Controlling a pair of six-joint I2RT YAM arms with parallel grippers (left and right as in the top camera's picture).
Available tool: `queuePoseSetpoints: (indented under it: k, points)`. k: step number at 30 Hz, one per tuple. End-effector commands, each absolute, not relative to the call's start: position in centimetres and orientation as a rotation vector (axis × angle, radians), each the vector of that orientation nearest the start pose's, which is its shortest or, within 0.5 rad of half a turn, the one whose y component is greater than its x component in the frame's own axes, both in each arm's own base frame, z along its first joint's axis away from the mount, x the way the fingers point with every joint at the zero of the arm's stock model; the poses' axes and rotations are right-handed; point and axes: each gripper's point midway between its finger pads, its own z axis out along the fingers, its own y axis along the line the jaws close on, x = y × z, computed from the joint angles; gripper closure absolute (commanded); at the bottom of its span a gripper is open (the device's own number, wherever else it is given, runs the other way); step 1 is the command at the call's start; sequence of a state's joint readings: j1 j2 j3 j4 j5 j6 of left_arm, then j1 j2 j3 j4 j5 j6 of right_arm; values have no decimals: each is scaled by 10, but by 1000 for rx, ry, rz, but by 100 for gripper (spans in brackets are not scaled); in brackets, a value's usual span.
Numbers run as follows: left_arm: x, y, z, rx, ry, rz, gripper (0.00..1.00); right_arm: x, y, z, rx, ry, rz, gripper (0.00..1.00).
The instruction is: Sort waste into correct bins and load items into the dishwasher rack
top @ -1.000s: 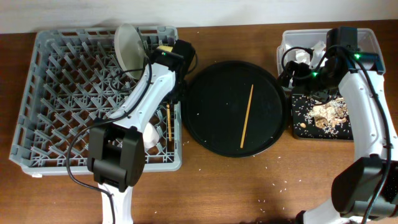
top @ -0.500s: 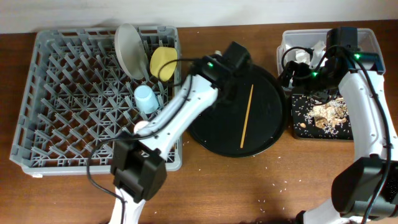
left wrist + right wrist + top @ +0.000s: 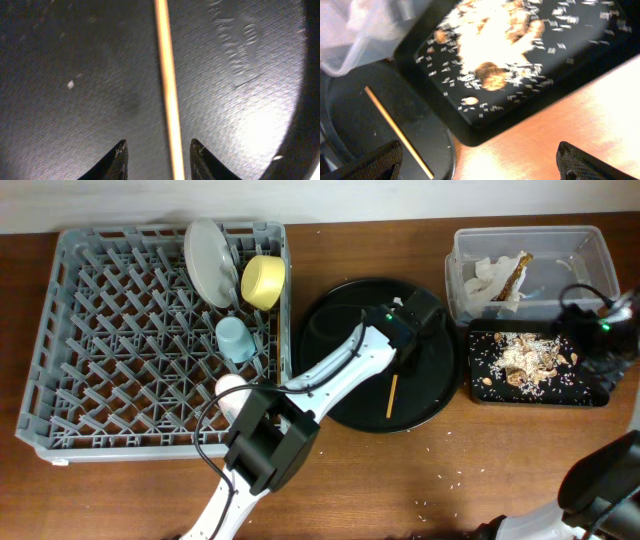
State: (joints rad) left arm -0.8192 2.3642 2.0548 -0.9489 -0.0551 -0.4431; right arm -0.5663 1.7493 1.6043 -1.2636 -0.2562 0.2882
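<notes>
Moved since earlier: the left arm has swung off the dishwasher rack point(image 3: 90, 330) and out over the round black tray point(image 3: 330, 350). The right arm has pulled back from the clear tub point(image 3: 590, 245) to the right edge of the overhead frame.
Left hand point(image 3: 159, 159): released, with a fingertip on either side of the chopstick point(image 3: 167, 85) and a gap showing on both sides.
Chopstick: flat on the round black tray, right of its centre. It runs up the middle of the left wrist view, nearer the right-hand fingertip.
Overhead only: the left arm covers the chopstick's upper half, so only the lower end shows.
Right hand point(image 3: 480, 167): released, fingertips far apart at the lower corners of its view, grasping nothing.
Right wrist only: food scraps point(image 3: 495, 45) show close up on the shallow black tray point(image 3: 590, 385), at upper centre above the hand. The chopstick is at lower left.
Clear tub: upper right of the overhead frame, holding white napkins point(image 3: 490, 280) and the foil wrapper point(image 3: 517, 268).
Rack: left of the frame, carrying the white plate point(image 3: 207, 262), yellow bowl point(image 3: 263, 282) and light-blue cup point(image 3: 235, 338).
Bench point(image 3: 450, 470): brown wood under everything.
</notes>
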Motion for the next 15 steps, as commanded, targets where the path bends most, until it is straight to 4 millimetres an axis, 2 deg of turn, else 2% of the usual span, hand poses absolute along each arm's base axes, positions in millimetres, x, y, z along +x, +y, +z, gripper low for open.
queuePoseSetpoints:
  k: [1, 2, 8, 10, 12, 15]
  points:
    - [363, -395, 21, 547, 2833, -189, 62, 315, -167, 171, 1247, 2617, 361, 1]
    - [358, -396, 13, 563, 2845, -177, 68, 313, -170, 171, 1257, 2611, 354, 1]
    - [353, -395, -4, 595, 2871, -144, 75, 313, -170, 171, 1258, 2611, 355, 1]
    - [351, -393, -14, 600, 2889, -124, 84, 313, -170, 171, 1258, 2611, 355, 2]
    - [350, -392, -17, 606, 2891, -119, 99, 313, -170, 171, 1258, 2611, 355, 1]
    - [353, -395, -14, 601, 2879, -132, 99, 313, -170, 171, 1258, 2611, 355, 2]
